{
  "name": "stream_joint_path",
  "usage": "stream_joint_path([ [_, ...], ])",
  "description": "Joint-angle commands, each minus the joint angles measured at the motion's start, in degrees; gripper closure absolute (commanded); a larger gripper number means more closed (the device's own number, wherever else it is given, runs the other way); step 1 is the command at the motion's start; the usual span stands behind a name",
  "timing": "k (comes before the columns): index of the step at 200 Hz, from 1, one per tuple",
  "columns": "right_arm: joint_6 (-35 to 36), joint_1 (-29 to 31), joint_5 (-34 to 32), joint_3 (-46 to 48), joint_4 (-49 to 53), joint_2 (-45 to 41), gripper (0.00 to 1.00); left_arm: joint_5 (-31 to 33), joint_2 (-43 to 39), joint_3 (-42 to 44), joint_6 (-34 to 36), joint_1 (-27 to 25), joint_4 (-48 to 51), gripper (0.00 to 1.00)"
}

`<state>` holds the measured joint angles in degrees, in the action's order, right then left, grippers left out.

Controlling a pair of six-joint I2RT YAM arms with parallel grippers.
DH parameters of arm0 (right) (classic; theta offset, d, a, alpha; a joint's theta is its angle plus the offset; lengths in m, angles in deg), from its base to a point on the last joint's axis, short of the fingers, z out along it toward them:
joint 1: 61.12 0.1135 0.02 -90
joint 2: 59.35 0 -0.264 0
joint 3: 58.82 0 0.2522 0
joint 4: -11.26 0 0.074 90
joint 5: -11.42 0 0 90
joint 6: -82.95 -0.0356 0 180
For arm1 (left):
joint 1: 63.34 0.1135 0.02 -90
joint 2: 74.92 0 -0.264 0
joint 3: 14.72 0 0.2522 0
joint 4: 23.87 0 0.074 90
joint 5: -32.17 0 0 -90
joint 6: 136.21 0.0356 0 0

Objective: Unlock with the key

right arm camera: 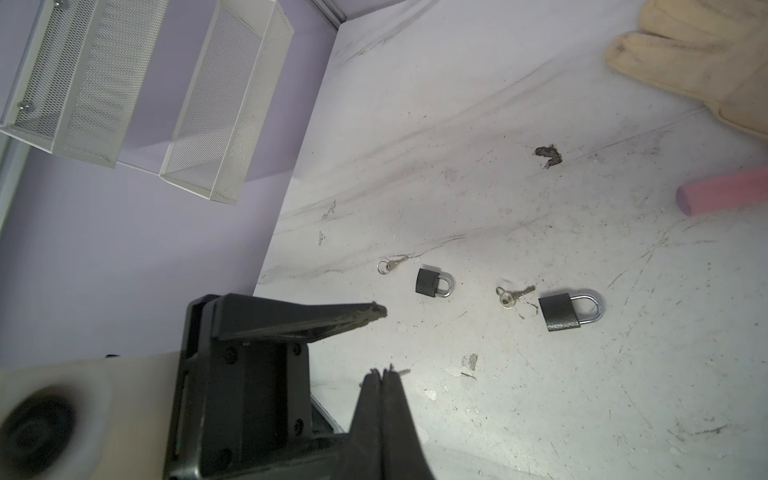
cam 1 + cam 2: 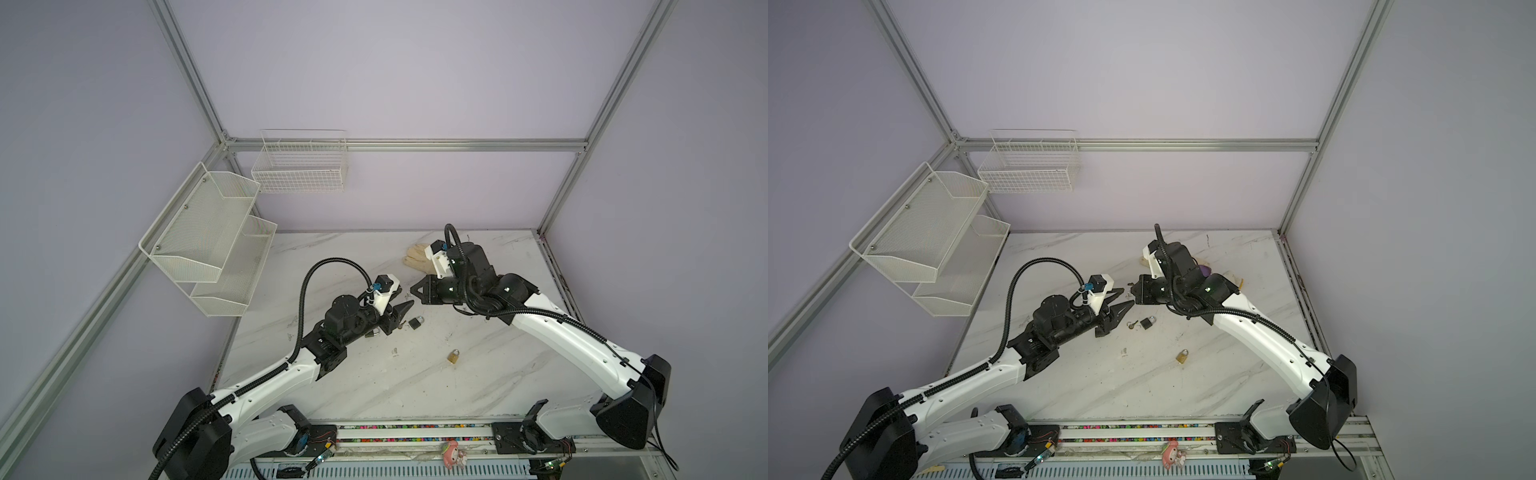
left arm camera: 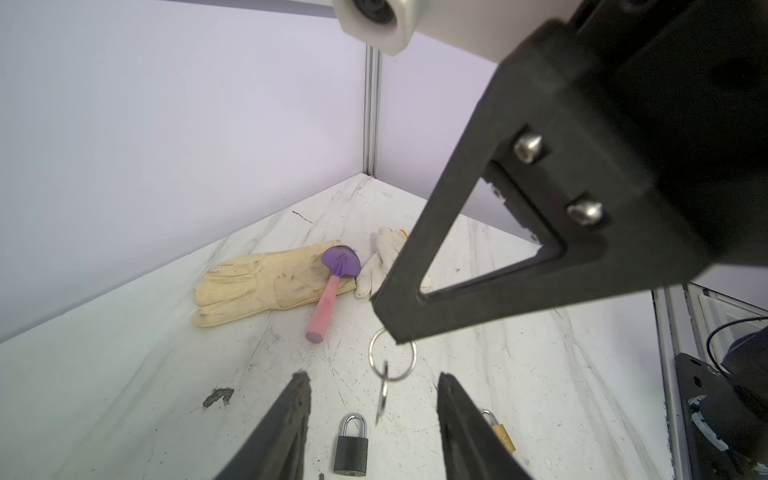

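Looks like a robotics lab cell: boxed in by aluminium framing point(image 2: 407, 145) and plain lilac panels point(image 2: 395, 75), with a scuffed marble-look tabletop point(image 2: 415, 386) (white mesh racks point(image 2: 199, 232) bolted alongside).

pink-handled purple tool point(image 3: 329, 292) rests on a cream glove point(image 3: 257, 282).

Middle: right hand point(image 2: 412, 289) and left hand point(image 2: 1128, 296) are nearly tip to tip, with the key point(image 3: 382, 399) dangling between the left one's spread fingers point(image 3: 291, 415). Tight.
Below them: black padlock point(image 2: 417, 322) in the way.
Far side: gloves point(image 2: 415, 253) clutter.
Near worktop point(image 2: 374, 395): loads of room, just a brass padlock point(image 2: 453, 356).
Left wall: racks point(image 2: 199, 232) stick out.
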<state>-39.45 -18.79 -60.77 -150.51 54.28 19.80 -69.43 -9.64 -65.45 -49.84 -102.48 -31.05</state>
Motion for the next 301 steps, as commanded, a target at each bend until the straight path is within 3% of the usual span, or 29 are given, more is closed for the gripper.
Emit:
stream_joint_path([
  [1,-0.91,-0.85,1.26,-1.66,0.19,-2.29,1.0,-1.64,0.89,0.94,0.12,0.22,-4.6,0.53],
  [100,-0.86,-1.9,2.76,-0.82,-0.34,-2.68,1.0,-3.06,3.54,0.48,-0.9,0.26,-10.76,0.69],
  [210,-1.0,-2.77,3.28,-0.23,-0.69,-2.82,1.0,-3.52,4.14,0.5,0.89,0.28,-12.04,0.96],
  [244,-1.15,-2.86,3.16,-0.12,-0.69,-2.99,1.0,-2.7,4.3,0.23,3.51,0.2,-12.18,1.0],
  [275,-1.92,-3.13,2.84,-0.12,-0.26,-3.12,1.0,-0.88,4.23,0.09,11.7,0.2,-11.76,1.0],
  [301,-4.01,-3.61,2.76,-0.07,0.71,-3.1,0.72,3.73,4.11,-0.19,18.42,0.2,-11.79,1.0],
])
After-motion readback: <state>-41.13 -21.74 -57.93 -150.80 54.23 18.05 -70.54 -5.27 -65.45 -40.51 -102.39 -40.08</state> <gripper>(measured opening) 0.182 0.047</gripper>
